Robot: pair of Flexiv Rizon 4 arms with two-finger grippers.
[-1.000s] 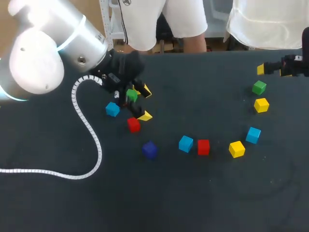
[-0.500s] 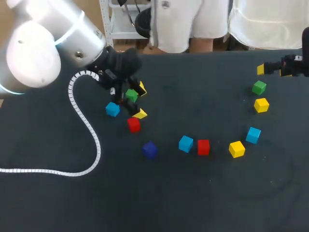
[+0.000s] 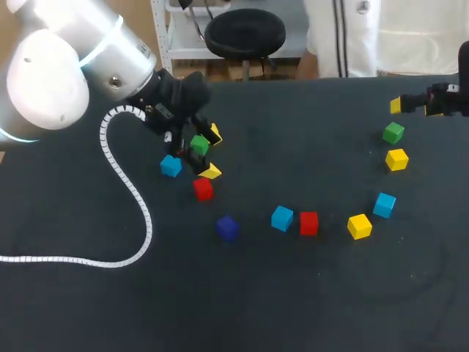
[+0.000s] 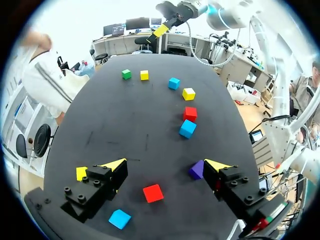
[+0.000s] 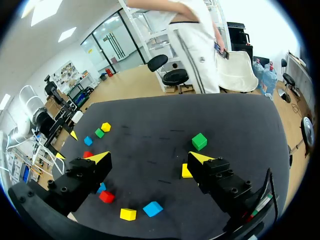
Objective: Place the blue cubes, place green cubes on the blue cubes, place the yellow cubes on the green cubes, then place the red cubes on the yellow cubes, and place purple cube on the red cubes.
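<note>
1. Three small blue cubes were seen apart on the dark table [image 3: 73, 308], none stacked: a left blue cube [image 3: 171, 166], a middle blue cube [image 3: 282, 218] and a right blue cube [image 3: 384, 204].
2. A small green cube [image 3: 199, 144] was seen at two o'clock of the left blue cube, and a small red cube [image 3: 203, 188] at four o'clock.
3. The left gripper [image 3: 212, 152] was spread open beside these, with nothing clasped.
4. The right gripper [image 5: 150, 157] was found open and unladen at the table's two o'clock, with a second green cube [image 3: 393, 133] near.
</note>
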